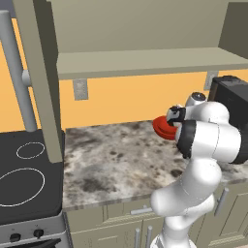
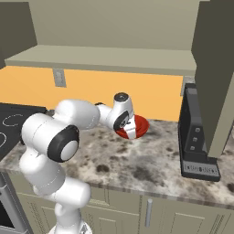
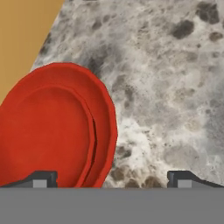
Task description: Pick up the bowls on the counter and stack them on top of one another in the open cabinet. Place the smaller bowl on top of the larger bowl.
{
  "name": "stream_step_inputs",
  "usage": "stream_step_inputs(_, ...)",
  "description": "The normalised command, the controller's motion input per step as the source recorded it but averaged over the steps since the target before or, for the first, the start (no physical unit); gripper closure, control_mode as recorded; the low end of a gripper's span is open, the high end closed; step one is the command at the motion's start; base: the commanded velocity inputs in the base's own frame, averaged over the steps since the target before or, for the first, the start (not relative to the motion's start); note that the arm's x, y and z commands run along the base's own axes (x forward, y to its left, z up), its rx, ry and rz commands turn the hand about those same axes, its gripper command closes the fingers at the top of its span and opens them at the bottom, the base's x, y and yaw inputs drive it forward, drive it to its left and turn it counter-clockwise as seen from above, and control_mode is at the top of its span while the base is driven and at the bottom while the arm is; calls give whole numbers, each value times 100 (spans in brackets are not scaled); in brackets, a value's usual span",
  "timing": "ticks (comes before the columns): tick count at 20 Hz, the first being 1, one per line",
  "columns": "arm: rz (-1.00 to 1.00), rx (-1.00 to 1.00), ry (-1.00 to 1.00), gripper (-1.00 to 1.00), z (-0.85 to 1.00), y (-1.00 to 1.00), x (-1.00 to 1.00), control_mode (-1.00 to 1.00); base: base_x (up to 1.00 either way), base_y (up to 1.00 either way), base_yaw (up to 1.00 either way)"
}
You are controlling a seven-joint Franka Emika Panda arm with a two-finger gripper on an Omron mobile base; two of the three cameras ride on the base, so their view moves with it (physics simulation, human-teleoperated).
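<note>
A glossy red bowl (image 1: 161,128) (image 2: 141,124) sits on the speckled counter (image 1: 116,155) near the orange back wall. In the hand view the bowl (image 3: 48,127) takes up the lower left, with a second rim line inside its right edge; I cannot tell whether that is another bowl, nor which bowl this is. My gripper (image 3: 113,179) is open just above it, its left fingertip (image 3: 43,178) over the bowl and its right one over bare counter. The open cabinet's shelf (image 1: 145,63) (image 2: 105,59) runs above the counter.
A black stovetop (image 1: 24,179) with white rings lies to the left. A black appliance (image 2: 196,137) stands on the counter to the right of the bowl. The cabinet doors (image 1: 43,77) (image 2: 215,77) hang open at each side. Drawers with metal handles (image 1: 140,210) are below.
</note>
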Motion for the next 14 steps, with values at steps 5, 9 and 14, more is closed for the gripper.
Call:
stream_step_inputs(5, 0, 0, 4, -100, -20, 0, 18, -100, 0, 0, 0)
stream_step_inputs(9, 0, 0, 3, -100, -21, 0, 17, -100, 0, 0, 0)
stream_step_inputs(14, 0, 0, 1, -100, -23, 0, 21, -100, 0, 0, 0)
